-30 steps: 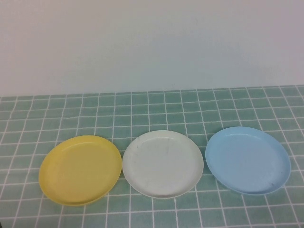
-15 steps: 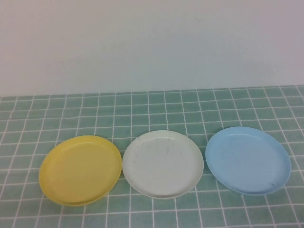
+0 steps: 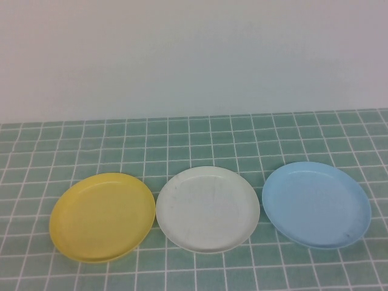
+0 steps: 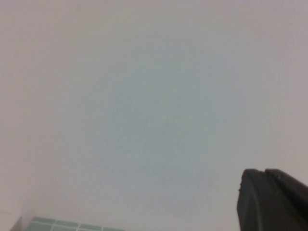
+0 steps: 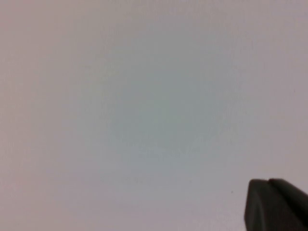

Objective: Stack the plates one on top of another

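Three plates lie side by side in a row on the green tiled cloth in the high view: the yellow plate (image 3: 102, 216) on the left, the white plate (image 3: 208, 208) in the middle, the light blue plate (image 3: 316, 204) on the right. The yellow and white rims almost touch. Neither arm shows in the high view. My left gripper (image 4: 263, 172) is shut and empty, facing the blank wall, away from the plates. My right gripper (image 5: 268, 182) is also shut and empty and faces the same wall. No plate shows in either wrist view.
The green tiled cloth (image 3: 200, 136) covers the table up to a plain white wall (image 3: 194, 54) at the back. A strip of the cloth (image 4: 57, 225) shows at the edge of the left wrist view.
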Tool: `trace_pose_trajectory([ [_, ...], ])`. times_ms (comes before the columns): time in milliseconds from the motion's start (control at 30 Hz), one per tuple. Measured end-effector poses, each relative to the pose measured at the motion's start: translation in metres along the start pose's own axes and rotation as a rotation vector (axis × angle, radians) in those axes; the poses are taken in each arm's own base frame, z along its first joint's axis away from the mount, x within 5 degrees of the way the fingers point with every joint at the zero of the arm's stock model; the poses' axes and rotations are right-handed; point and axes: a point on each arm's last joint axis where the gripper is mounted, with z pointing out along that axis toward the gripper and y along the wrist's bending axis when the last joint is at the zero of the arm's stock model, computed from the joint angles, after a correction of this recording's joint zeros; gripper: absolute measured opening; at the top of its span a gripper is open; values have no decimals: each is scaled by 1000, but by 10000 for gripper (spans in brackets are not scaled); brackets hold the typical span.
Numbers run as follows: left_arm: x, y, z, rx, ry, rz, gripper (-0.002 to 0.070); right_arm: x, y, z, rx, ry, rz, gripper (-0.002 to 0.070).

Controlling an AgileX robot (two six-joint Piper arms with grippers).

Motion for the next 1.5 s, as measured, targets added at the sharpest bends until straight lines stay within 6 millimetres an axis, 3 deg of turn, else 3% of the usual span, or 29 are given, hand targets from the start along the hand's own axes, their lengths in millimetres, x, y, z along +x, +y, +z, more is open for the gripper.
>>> trace_pose_trajectory([
  [300, -10, 2, 0, 0, -95, -386, 0, -4, 0, 0, -3, -46, -3, -2],
  [367, -28, -1, 2, 18, -79, -438, 0, -7, 0, 0, 0, -33, -4, -2],
  [533, -87, -9, 0, 67, 52, -366, 0, -49, -6, -1, 31, 31, -6, -2],
  [700, -111, -13, 19, 63, 336, -249, 0, -79, -13, 1, 64, 264, -6, -2],
  [833, -119, -12, 46, 51, 277, -190, 0, -90, -16, 11, 70, 467, -23, -2],
  [967, -112, -12, 73, 37, 383, -142, 0, -96, -15, 24, 7, 653, -92, -2],
  [1133, -89, -15, 113, 36, 724, -91, 0, -94, -9, 38, -113, 782, -155, -2],
  [1267, -70, -17, 146, 32, 882, -78, 0, -92, -4, 39, -165, 805, -141, -2],
  [1500, -16, -19, 202, 22, 1188, -64, -1, -89, 12, 31, -334, 880, -30, -2],
])
